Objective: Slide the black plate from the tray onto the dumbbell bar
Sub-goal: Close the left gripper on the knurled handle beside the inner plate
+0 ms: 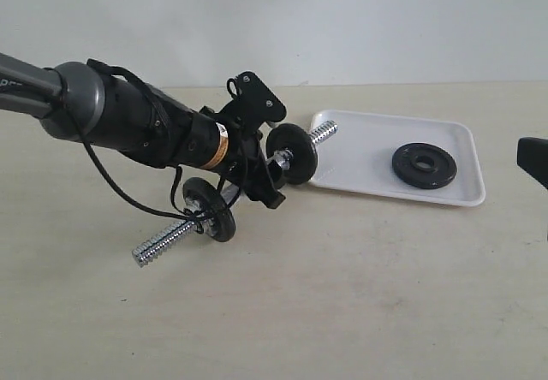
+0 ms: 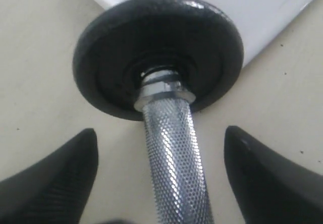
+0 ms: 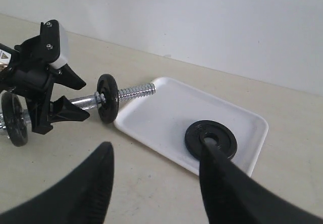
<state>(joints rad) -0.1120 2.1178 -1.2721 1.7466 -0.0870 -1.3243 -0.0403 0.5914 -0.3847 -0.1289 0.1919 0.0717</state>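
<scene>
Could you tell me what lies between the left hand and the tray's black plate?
Exterior view: a mounted plate, the dumbbell bar's threaded end, then bare tray.

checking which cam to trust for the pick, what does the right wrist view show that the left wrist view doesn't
Only the right wrist view: the black plate lying flat in the tray, the open right gripper, and the left gripper from outside, straddling the dumbbell bar. Only the left wrist view: the bar's knurled shaft close up, with a gap to each open finger. Both: the mounted disc, the threaded end beyond it and part of the tray.
</scene>
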